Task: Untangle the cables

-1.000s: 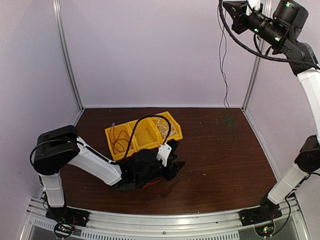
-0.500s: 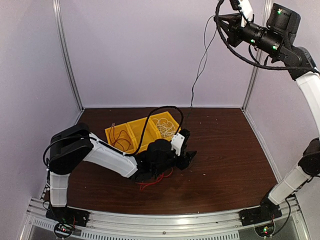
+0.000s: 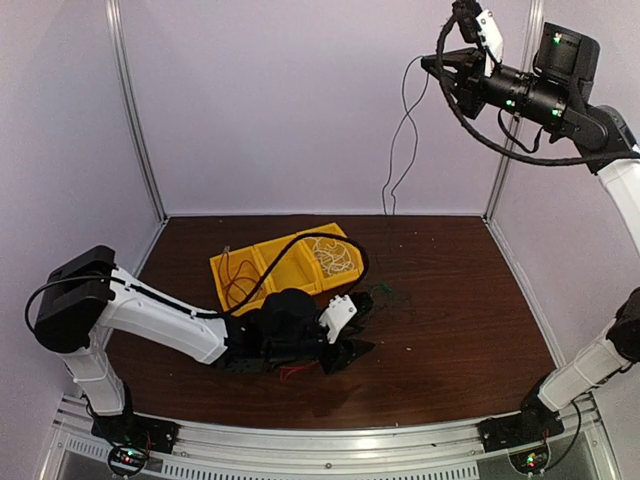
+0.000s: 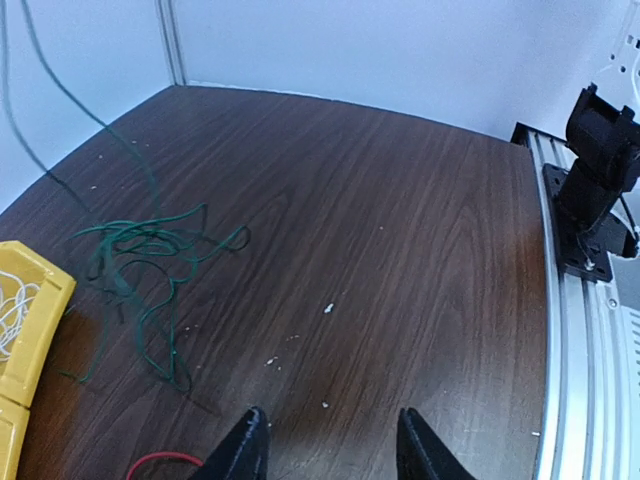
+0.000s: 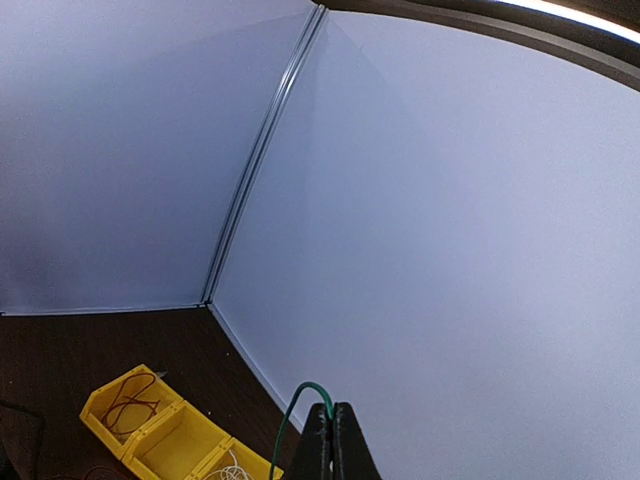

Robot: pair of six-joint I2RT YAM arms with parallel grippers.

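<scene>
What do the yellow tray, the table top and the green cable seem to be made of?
The yellow tray: probably moulded plastic, smooth and evenly coloured. The table top: wood or wood-look laminate, dark grain lines with a slight sheen. The green cable: thin wire, probably plastic-coated, since it lies in loose loops.

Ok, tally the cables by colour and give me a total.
Red: 2, the binned red cable and the loose red cable on the table
White: 1, the white cable in the yellow bin
Green: 1, the green cable, pinched partway along in the right gripper
Total: 4
</scene>
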